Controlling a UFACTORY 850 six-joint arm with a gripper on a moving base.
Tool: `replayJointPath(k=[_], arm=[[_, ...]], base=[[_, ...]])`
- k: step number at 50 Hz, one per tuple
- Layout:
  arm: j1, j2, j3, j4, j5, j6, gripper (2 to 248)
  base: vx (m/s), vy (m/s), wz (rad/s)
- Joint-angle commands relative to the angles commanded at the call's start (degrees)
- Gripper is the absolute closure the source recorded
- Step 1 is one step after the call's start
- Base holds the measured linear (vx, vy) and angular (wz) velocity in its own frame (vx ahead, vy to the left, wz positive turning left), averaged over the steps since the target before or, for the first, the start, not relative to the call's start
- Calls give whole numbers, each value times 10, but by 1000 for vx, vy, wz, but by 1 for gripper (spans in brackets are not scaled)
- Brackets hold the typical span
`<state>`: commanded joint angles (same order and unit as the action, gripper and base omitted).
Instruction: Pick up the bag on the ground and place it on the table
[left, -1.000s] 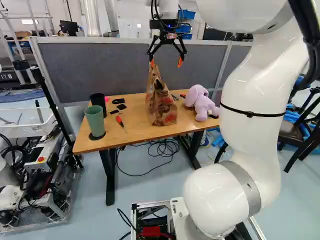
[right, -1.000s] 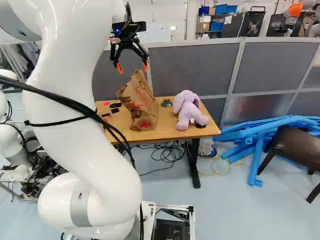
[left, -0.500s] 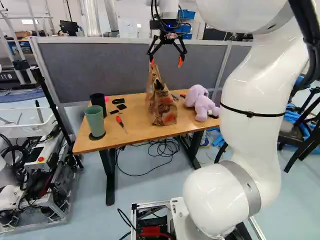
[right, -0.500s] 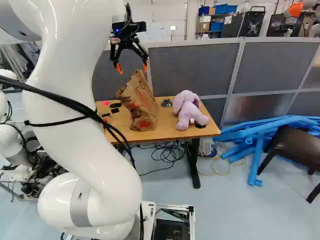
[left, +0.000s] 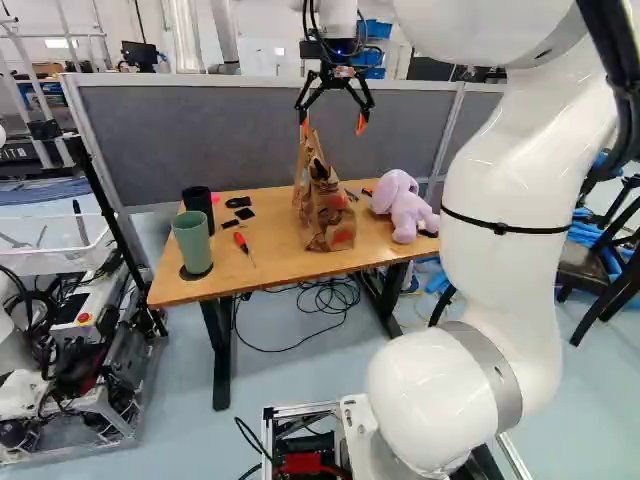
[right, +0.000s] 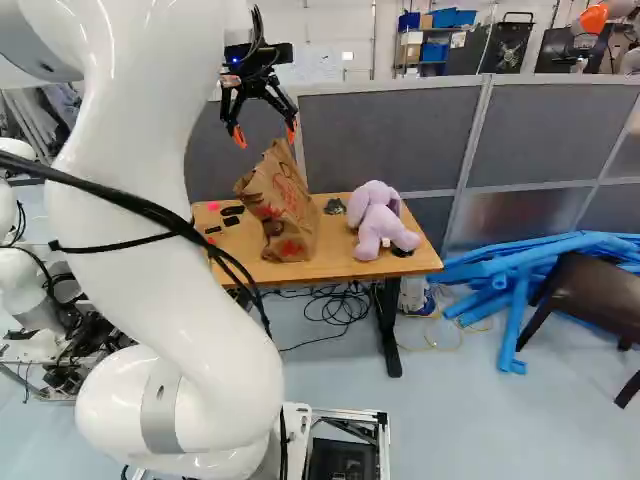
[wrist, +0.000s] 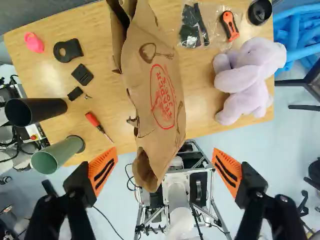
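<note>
Paper bag (wrist: 162, 95), brown with red print, stands on the wooden table (wrist: 107, 127), its upper part leaning a little toward the left in the right base view. Above it hangs the claw (left: 333, 124), its two fingers spread wide apart with nothing gripped between them; in the wrist view the bag lies ahead of and partly between the orange pads (wrist: 102, 170) (neither one touches it there). A lilac plush toy (right: 372, 235) sits on the tabletop to the right of the bag in both base views, with an orange-and-black cutter (wrist: 230, 26) near it, beside some small black parts in clear plastic. On the bag's other side are a red-handled screwdriver (wrist: 95, 121), a green cup (left: 192, 245) and a black cup (left: 200, 205) (both upright, the green one closer to the table's near edge), plus a few flat black pieces (wrist: 82, 74) and a small pink item (wrist: 34, 42). Behind the table runs a grey partition (left: 265, 130); black cables (left: 325, 305) lie loosely on the floor underneath. Blue tubes (right: 512, 300) are heaped at the right of the right base view, next to a dark brown chair (right: 595, 290).
</note>
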<state>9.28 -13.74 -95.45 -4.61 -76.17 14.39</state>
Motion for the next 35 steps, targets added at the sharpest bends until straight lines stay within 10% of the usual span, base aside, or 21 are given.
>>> replayJointPath(k=[35], arm=[[0,0,0,0,0,0,3]], base=[[-106,-3,3]])
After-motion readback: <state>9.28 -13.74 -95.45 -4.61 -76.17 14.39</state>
